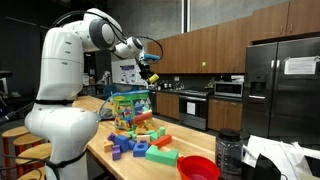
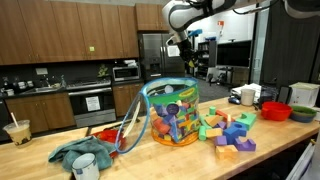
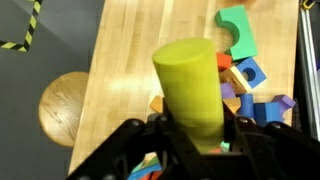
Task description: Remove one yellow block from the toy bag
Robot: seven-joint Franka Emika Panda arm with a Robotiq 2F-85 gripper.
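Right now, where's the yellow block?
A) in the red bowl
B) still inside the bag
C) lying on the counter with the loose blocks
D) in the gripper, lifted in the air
D: the wrist view shows the yellow block clamped between the fingers, and in an exterior view the gripper sits higher than the top of the bag.

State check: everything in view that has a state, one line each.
pincer: shut on the yellow block, high above the counter.
yellow block: gripped, out of the bag.
bag: upright on the counter, blocks inside.
loose blocks: scattered on the counter beside the bag.
bowl: upright, looks empty.
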